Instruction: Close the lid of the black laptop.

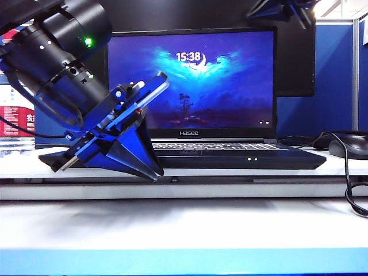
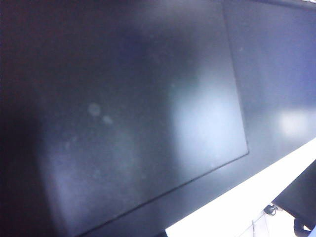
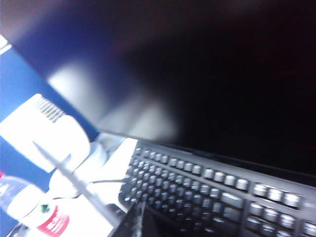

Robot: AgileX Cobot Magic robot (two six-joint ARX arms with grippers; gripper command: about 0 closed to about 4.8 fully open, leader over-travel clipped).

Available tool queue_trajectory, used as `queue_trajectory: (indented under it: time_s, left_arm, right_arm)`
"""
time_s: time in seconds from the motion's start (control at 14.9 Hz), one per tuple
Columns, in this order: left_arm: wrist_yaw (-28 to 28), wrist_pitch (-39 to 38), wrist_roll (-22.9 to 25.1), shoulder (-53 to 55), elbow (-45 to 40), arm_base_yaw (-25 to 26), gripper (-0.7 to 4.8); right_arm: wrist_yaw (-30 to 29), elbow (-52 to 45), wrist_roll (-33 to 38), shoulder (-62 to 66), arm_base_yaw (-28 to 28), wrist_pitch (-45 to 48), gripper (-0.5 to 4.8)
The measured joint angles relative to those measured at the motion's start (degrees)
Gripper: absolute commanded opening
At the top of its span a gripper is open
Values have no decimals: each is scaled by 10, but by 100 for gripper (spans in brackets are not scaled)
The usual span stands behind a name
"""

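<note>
The laptop [image 1: 230,152] sits open on the table [image 1: 184,224], facing us, its lid [image 1: 192,80] upright and lit with a blue wallpaper and a clock reading 15:38. Two green lights glow on its front edge.

Down at the left, the left pincer [image 1: 146,129] hangs in front of the laptop's left corner, its blue-and-black body tilted, fingers pointing down toward the table. From this side the fingers look close together, but I cannot tell whether they are clenched or released, and they grip nothing I can see. Its own camera gives only a dark, glossy panel [image 2: 138,118] filling the frame, with a white strip at one edge.

The right pincer [image 1: 282,8] is just a dark shape poking over the lid's upper right corner, mostly cut off by the frame; its state cannot be told. Its wrist camera looks along a blurred black keyboard [image 3: 217,187] under a dark slab, with a bottle [image 3: 34,212] and a white object [image 3: 49,133] off to the side.

A black mouse [image 1: 351,144] lies to the right of the laptop, its cable [image 1: 351,184] looping down the table's edge.
</note>
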Motion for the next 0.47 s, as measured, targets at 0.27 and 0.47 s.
queue_trajectory:
  time_s: [0.27,0.47]
  left_arm:
    - [2,12,-2,0,-4,0,56]
    - [-7,19,-2,0,-5,-1,53]
  right_arm:
    - [16,0,-6,0,15,1,-1]
    - [60,0,-19,0,-3,-16,-1]
